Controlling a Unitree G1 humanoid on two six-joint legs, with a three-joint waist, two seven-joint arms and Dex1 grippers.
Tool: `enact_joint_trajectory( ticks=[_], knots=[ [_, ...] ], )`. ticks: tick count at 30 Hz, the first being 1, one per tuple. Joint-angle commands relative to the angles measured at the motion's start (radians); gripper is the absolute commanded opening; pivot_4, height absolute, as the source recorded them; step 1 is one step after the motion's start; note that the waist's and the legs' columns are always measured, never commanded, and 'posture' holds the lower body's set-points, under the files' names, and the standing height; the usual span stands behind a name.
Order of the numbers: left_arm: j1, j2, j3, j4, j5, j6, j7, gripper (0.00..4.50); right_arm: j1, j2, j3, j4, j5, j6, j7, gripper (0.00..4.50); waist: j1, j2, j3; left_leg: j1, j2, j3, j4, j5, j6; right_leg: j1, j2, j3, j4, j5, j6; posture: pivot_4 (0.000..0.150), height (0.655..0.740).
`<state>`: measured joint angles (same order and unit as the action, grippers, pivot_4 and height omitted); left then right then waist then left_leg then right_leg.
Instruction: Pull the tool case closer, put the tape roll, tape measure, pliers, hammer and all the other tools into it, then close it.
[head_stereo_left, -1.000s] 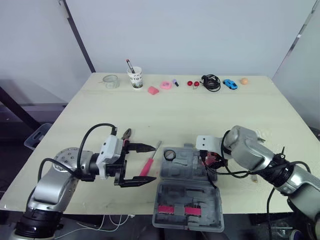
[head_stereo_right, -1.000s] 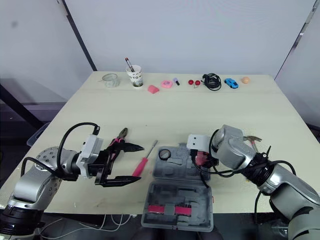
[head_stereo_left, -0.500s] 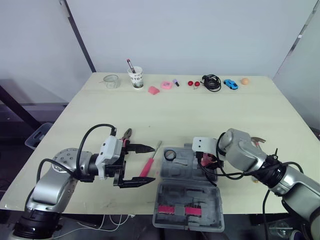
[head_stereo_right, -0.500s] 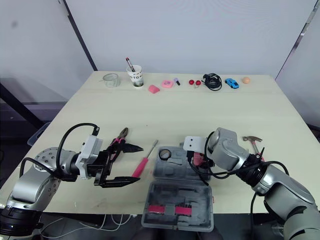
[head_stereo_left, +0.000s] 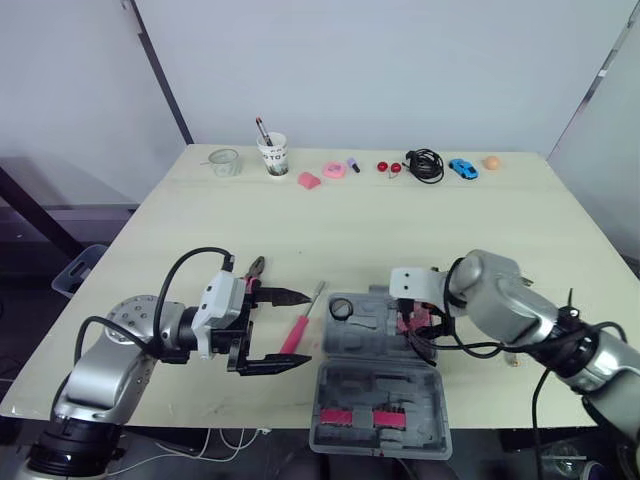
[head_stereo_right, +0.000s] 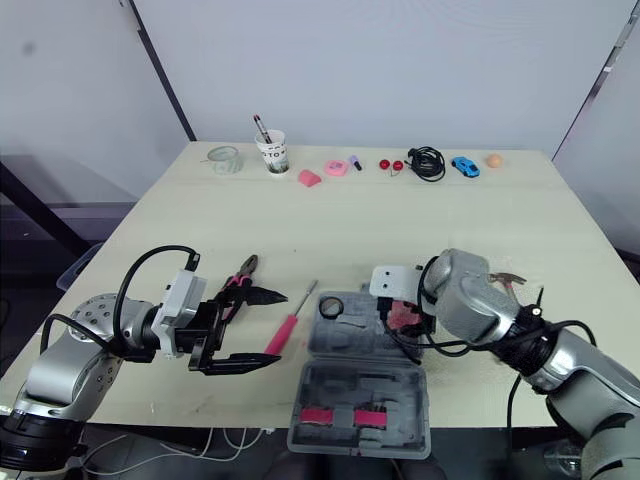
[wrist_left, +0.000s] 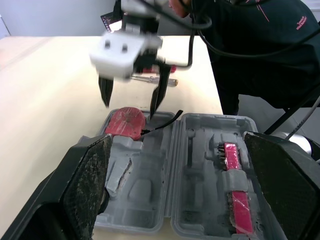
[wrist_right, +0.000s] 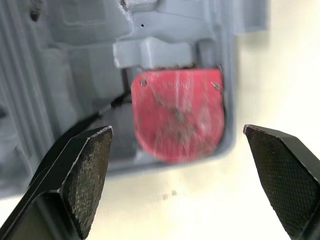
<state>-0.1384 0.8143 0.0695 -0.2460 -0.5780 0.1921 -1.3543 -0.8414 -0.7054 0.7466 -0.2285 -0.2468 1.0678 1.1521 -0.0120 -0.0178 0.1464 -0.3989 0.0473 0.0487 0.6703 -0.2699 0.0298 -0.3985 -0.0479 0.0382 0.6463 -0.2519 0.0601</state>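
Right gripper (wrist_right: 177, 131): fingers apart, above red tape measure (wrist_left: 125, 121) seated in open tool case (head_stereo_left: 375, 400). Left gripper (head_stereo_left: 292, 328): fingers apart; near screwdriver (head_stereo_left: 300, 325).

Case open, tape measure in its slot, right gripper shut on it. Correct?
Not quite. The right gripper is open, with its fingers spread to either side of the tape measure, not shut on it. The right wrist view shows this. The rest holds: the case is open and the tape measure sits in its slot.
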Motion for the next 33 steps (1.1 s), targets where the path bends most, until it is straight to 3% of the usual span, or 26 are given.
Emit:
enact_joint_trajectory(
  ticks=[1, 3, 5, 6, 9, 17, 27, 33],
  knots=[
    [0.002, 0.001, 0.018, -0.029, -0.008, -0.009, 0.004, 4.5, 0.058, -0.016, -0.195, -0.064, 0.096, -0.028, -0.022, 4.42, 0.0, 0.0, 0.0, 0.0, 0.0, 0.0, 0.0, 0.0, 0.0, 0.0, 0.0, 0.0, 0.0, 0.0, 0.0, 0.15, 0.74],
    [0.004, 0.0, 0.019, -0.027, -0.009, -0.011, 0.005, 4.5, 0.12, 0.024, -0.305, -0.045, 0.151, -0.057, -0.068, 4.42, -0.002, -0.002, -0.001, 0.0, 0.0, 0.0, 0.0, 0.0, 0.0, 0.0, 0.0, 0.0, 0.0, 0.0, 0.0, 0.15, 0.74],
    [0.005, -0.003, 0.019, -0.025, -0.008, -0.013, 0.006, 4.5, 0.213, 0.078, -0.441, -0.024, 0.232, -0.152, -0.109, 3.9, -0.001, -0.002, -0.001, 0.0, 0.0, 0.0, -0.001, 0.0, 0.0, 0.0, 0.001, -0.001, 0.0, 0.0, 0.0, 0.15, 0.74],
    [0.003, -0.004, 0.017, -0.023, -0.008, -0.013, 0.006, 4.5, 0.248, 0.091, -0.479, -0.014, 0.254, -0.195, -0.125, 3.61, 0.0, -0.002, -0.001, 0.0, 0.0, 0.001, -0.001, 0.0, 0.0, 0.0, 0.001, 0.0, -0.001, 0.0, 0.0, 0.15, 0.74],
    [-0.004, -0.007, 0.013, -0.019, -0.008, -0.013, 0.006, 4.5, 0.316, 0.144, -0.567, 0.018, 0.32, -0.307, -0.156, 2.19, 0.001, -0.002, 0.0, 0.0, 0.0, 0.001, -0.001, 0.0, 0.0, 0.001, 0.0, -0.001, -0.001, 0.0, 0.0, 0.15, 0.74],
    [-0.017, -0.013, 0.006, -0.009, -0.001, -0.016, 0.001, 4.5, 0.447, 0.221, -0.659, 0.198, 0.398, -0.772, -0.173, 2.19, -0.001, -0.002, 0.0, 0.0, 0.0, 0.001, -0.001, 0.0, 0.0, 0.001, 0.001, 0.0, -0.001, 0.0, 0.0, 0.15, 0.74],
    [-0.006, -0.005, 0.022, -0.013, -0.001, -0.015, -0.001, 4.5, 0.472, 0.273, -0.63, 0.493, 0.43, -1.07, -0.081, 2.19, -0.002, -0.001, 0.0, 0.001, 0.0, 0.002, -0.001, 0.0, 0.0, 0.001, 0.001, 0.001, -0.001, 0.0, 0.0, 0.15, 0.74],
    [0.002, 0.001, 0.03, -0.02, -0.002, -0.012, 0.002, 4.5, 0.455, 0.287, -0.578, 0.714, 0.333, -1.202, -0.112, 2.19, -0.002, -0.001, 0.0, 0.001, 0.0, 0.002, -0.001, 0.0, 0.0, 0.001, 0.001, 0.001, -0.001, 0.0, 0.0, 0.15, 0.74]
  ],
)
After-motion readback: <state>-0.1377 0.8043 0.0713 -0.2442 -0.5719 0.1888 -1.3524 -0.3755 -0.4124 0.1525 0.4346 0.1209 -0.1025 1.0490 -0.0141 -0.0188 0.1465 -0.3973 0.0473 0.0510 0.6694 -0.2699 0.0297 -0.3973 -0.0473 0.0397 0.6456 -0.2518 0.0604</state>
